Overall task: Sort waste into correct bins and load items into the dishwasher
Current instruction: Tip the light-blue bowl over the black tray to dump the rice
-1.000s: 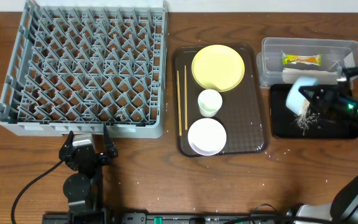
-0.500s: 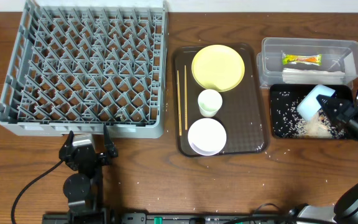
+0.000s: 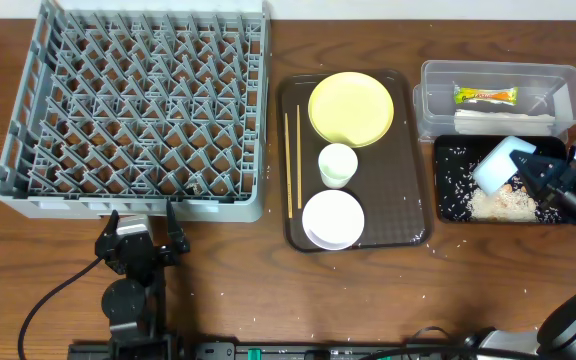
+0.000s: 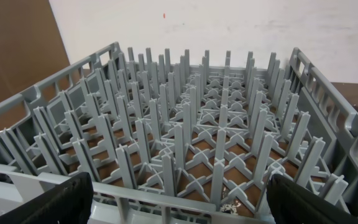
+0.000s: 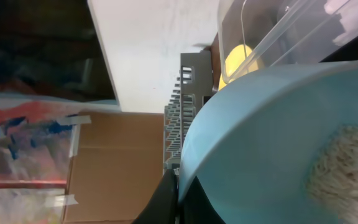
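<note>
Right claw (image 3: pixel 533 172): clamped on the rim of the light-blue bowl (image 3: pixel 498 160), which was tilted over the black tray (image 3: pixel 448 205) at 3 o'clock on the tabletop.
Rice scraps (image 3: pixel 498 203): heaped in the black tray.
Clear tub (image 3: pixel 498 70): at 12 o'clock of the black tray; it held the snack wrapper (image 3: pixel 485 96) and folded paper (image 3: pixel 503 120).
Left claw (image 3: pixel 144 222): fingers wide apart, empty, at 6 o'clock of the dish rack (image 3: pixel 138 110).
Brown tray (image 3: pixel 408 210): carried the yellow plate (image 3: pixel 351 108), cup (image 3: pixel 337 163), white bowl (image 3: pixel 332 218) and chopsticks (image 3: pixel 292 160).

The tilted light-blue bowl (image 3: pixel 501 160) hides part of the black tray (image 3: pixel 442 214).
</note>
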Motion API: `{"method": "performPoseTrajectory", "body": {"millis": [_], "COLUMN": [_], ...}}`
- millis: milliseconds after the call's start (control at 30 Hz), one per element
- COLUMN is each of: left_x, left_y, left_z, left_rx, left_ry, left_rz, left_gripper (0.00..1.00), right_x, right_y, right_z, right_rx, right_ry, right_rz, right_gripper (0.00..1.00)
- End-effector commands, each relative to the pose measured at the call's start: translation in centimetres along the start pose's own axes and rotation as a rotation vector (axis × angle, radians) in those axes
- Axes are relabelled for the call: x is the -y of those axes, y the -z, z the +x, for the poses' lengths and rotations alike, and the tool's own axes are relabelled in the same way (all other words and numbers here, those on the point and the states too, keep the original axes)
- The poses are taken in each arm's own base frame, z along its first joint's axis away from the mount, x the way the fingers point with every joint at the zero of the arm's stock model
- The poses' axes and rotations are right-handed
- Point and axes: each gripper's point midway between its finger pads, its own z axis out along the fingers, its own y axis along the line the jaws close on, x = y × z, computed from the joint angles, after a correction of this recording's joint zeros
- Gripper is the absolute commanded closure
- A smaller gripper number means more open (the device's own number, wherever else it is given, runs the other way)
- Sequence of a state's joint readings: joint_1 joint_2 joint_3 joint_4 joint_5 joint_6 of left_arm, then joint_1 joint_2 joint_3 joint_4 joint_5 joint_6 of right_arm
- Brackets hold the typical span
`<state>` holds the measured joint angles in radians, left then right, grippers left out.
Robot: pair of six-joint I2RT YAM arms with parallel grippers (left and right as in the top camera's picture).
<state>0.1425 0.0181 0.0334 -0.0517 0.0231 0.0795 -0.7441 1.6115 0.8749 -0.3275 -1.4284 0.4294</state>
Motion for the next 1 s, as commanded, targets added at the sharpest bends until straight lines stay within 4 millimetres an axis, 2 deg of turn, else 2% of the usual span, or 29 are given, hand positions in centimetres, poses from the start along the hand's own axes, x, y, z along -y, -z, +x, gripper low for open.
{"method": "performPoseTrajectory", "body": {"millis": [0,67,167,300,433,533,633,700,800,900,967], "left_x": [-0.2,-0.2,-0.2,-0.2,-0.2,-0.2,-0.2,-0.2,-0.2,-0.2,-0.2], "left_y": [-0.2,-0.2,-0.2,-0.2,-0.2,-0.2,-0.2,-0.2,-0.2,-0.2,-0.2], "left_z": [1.9,1.9,1.9,1.9,1.9,1.9,1.9,1.9,1.9,1.9,1.9], "left_rx": [-0.049,-0.048,-0.048,-0.048,-0.048,-0.049,-0.048,-0.049,-0.048,-0.048,-0.048], "left_ry": [-0.007,-0.007,-0.007,-0.007,-0.007,-0.007,-0.007,-0.007,-0.007,-0.008,-0.007], "left_rz": [-0.011,-0.011,-0.011,-0.011,-0.011,-0.011,-0.011,-0.011,-0.011,-0.011,-0.011], "left_gripper": [0.09,0.1,0.1,0.09,0.1,0.1,0.09,0.1,0.1,0.1,0.1], "right_x": [-0.4,-1.2,-0.1,-1.9,-0.4,-1.8,-0.6,-2.3,-1.3,-2.6,-2.1], "right_y": [0.3,0.3,0.3,0.2,0.2,0.2,0.1,-0.2,-0.2,-0.6,-0.8], "right_z": [0.2,0.4,-0.3,0.6,-0.4,0.4,-0.6,0.3,-0.7,0.2,-0.5], "right_rx": [-0.004,-0.027,0.011,-0.05,0.006,-0.045,0.005,-0.059,-0.013,-0.071,-0.039], "right_ry": [-0.063,-0.063,-0.078,-0.09,-0.107,-0.116,-0.111,-0.088,-0.062,-0.093,-0.052], "right_rz": [-0.028,-0.071,-0.005,-0.106,-0.017,-0.093,-0.02,-0.104,-0.043,-0.102,-0.063], "right_gripper": [0.99,0.99,0.99,0.99,0.99,0.99,0.99,0.99,0.99,0.99,0.99]}}
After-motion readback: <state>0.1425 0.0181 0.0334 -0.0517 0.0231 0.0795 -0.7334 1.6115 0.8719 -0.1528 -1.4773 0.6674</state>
